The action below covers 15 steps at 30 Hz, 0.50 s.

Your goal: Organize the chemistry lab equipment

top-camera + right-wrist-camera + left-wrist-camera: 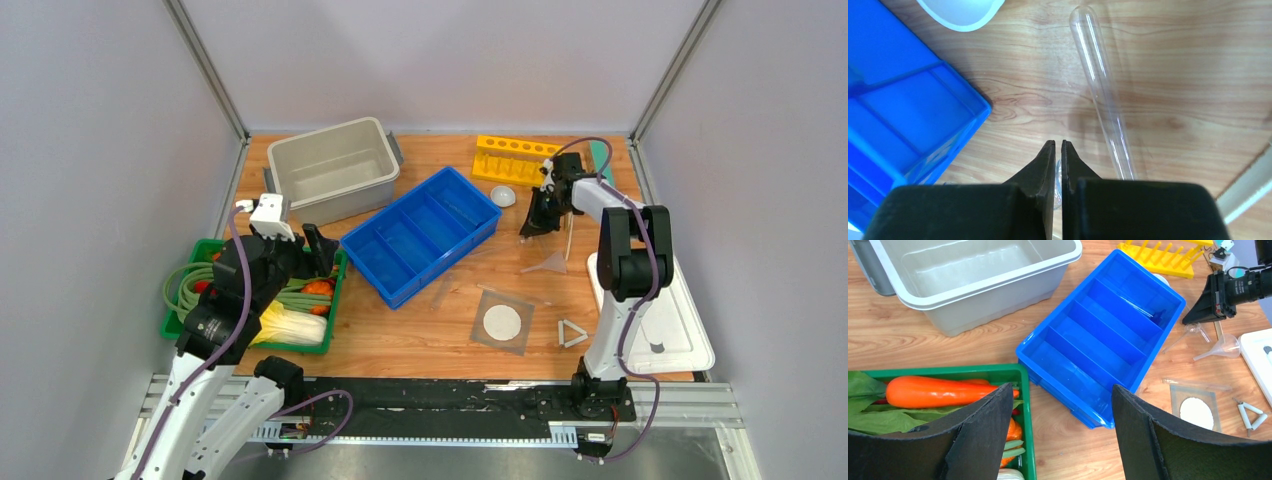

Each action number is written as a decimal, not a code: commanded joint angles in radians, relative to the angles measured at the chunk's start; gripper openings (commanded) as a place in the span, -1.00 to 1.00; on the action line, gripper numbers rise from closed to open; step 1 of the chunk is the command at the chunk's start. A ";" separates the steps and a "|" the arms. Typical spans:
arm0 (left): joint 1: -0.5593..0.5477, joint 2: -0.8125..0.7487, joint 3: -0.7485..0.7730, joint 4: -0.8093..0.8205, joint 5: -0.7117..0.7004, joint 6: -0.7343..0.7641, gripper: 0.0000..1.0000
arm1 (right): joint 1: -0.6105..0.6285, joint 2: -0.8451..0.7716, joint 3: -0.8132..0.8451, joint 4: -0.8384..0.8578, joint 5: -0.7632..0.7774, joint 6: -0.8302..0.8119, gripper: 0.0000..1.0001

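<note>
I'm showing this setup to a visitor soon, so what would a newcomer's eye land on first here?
The bright blue divided bin in the middle, set at an angle, stands out first. Next comes the green crate at the left with its orange carrot, and then the yellow rack at the far edge.

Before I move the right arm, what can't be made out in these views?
Right gripper: right wrist view, jaws nearly shut, clear sliver between; its fingers hide what it is.
Test tube: near end hidden behind those fingers.
Green tray: top view, left arm covers much of its contents.
White lid: top view, dark speck on it too small to identify.
</note>
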 commanded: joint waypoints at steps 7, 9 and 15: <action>0.003 -0.005 0.018 0.032 0.012 -0.008 0.59 | -0.020 -0.205 -0.051 -0.065 0.092 0.192 -0.91; 0.003 -0.003 0.018 0.033 0.013 -0.008 0.59 | -0.020 -0.243 -0.071 -0.060 0.094 0.243 -0.91; 0.005 -0.008 0.018 0.032 0.019 -0.011 0.59 | -0.006 -0.406 -0.178 0.073 0.042 0.492 -0.90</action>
